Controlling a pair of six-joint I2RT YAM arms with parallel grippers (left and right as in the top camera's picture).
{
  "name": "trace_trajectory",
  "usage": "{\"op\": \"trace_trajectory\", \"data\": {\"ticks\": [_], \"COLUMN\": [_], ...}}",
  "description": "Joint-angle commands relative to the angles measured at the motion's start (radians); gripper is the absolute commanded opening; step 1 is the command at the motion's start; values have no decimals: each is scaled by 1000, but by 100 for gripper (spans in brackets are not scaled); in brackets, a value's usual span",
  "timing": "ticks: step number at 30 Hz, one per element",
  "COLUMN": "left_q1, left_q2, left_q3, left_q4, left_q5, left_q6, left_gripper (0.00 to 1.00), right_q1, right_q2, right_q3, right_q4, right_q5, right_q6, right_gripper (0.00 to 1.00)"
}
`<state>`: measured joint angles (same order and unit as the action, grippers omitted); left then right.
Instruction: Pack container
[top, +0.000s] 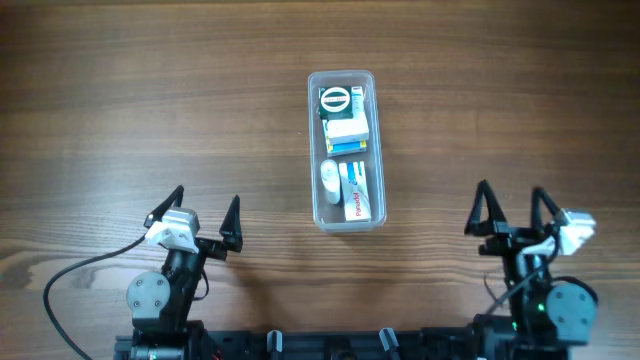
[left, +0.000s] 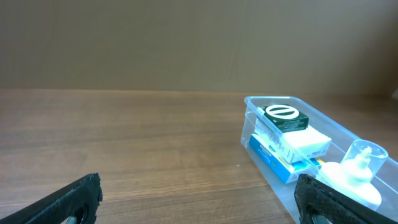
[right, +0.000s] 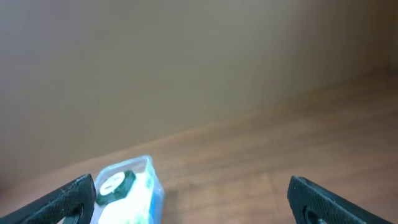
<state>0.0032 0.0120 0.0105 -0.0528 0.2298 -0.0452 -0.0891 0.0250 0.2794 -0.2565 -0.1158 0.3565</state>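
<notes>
The container (top: 312, 150) lies ahead of and between the left gripper (top: 207, 197) and right gripper (top: 511, 190). Inside, stacked boxes (top: 345, 125) fill its far end; nearer, a bottle (top: 330, 180) lies left of another box (top: 361, 202).

left gripper (top: 207, 208): two black pointed fingers (top: 234, 225), white block (top: 172, 228) behind them
right gripper (top: 511, 205): matching black fingers, white block
joint housings (top: 150, 295): round, grey
cable (top: 75, 272): thin, black, beside the left gripper's joint housing

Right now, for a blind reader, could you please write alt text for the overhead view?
A clear plastic container lies at the middle of a wooden table, packed with a dark green box, a white box, a small white bottle and a printed white carton. The left gripper and right gripper sit open and empty at the near edge, apart from it.
</notes>
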Motion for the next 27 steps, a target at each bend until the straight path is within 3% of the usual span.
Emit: {"op": "trace_trajectory", "data": {"ticks": [1, 6, 10, 16, 27], "left_q1": [8, 8, 8, 8, 8], "left_q2": [-9, -9, -9, -9, -9], "left_q3": [-5, -5, -5, -5, -5], "left_q4": [-4, -4, -4, -4, -4], "left_q5": [-6, -6, -6, -6, -6], "left_q6": [15, 15, 15, 15, 15], "left_gripper": [100, 100, 100, 100, 100], "right_q1": [-6, -6, 0, 64, 64], "right_q2": [-21, -21, -22, -22, -21], "right_q3": [-103, -245, -275, -275, -274], "right_q4": [150, 432, 357, 267, 267], "right_q5": [-51, -32, -35, -36, -35], "right_q6": [78, 89, 67, -229, -225], "right_gripper": [100, 100, 100, 100, 100]}}
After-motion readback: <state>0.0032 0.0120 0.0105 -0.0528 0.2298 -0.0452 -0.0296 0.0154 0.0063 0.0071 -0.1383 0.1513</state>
